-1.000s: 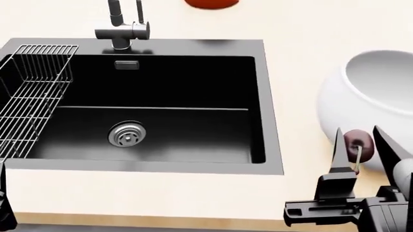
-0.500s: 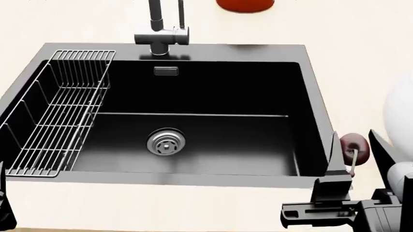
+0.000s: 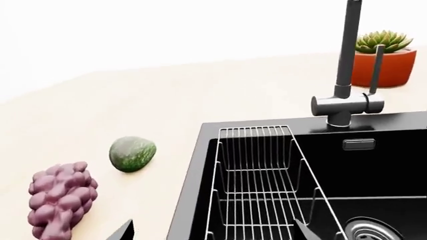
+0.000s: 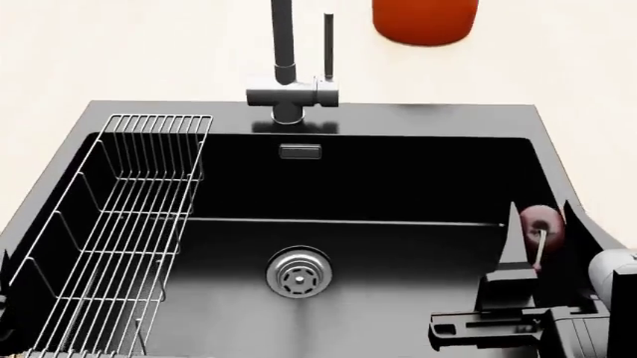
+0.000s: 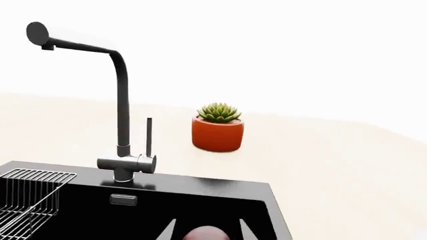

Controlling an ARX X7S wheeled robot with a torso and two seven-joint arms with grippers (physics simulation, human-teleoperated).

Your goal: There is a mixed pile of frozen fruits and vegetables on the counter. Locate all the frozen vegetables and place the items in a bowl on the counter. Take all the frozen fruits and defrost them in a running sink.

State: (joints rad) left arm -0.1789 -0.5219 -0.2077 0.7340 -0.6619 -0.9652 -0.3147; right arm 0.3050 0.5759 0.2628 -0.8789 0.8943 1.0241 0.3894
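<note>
On the far left, in the left wrist view, two items of the mixed pile lie on the counter (image 3: 100, 110). The counter is a flat, pale beige surface. The pink bumpy cluster (image 3: 61, 199) is made of many small round beads and looks matte. Just beside it, apart from it and nearer the basin, is the mottled green oval (image 3: 132, 153), smooth in outline and speckled dark and light green. Both are untouched. Of the left gripper (image 3: 212, 234) only two dark finger tips show at the picture's edge. They stand wide apart and nothing is between them.

Next comes the sink (image 4: 119, 112), a deep black rectangular basin with a grey rim. A wire rack (image 4: 119, 231) of thin shiny steel hangs in its left part. The round steel drain (image 4: 297, 274) sits in the middle of the floor. Behind it rises the dark grey faucet (image 4: 289, 74), a slim tube with a lever. I see no water running from it.

On the right, the right gripper (image 4: 542, 242) pinches the cherry (image 4: 541, 223) between its two dark, wedge-shaped fingers. The cherry is small, dark red and glossy, with a thin pale stem. It hangs at the right edge of the basin, above the inside.

I judge that the step in hand is bringing the first fruit into the sink. The next move calls for carrying the cherry a little further toward the drain, lowering it and spreading the fingers. The water need not be turned on. Behind the sink stands an orange pot (image 5: 217, 133) with a spiky green succulent.
</note>
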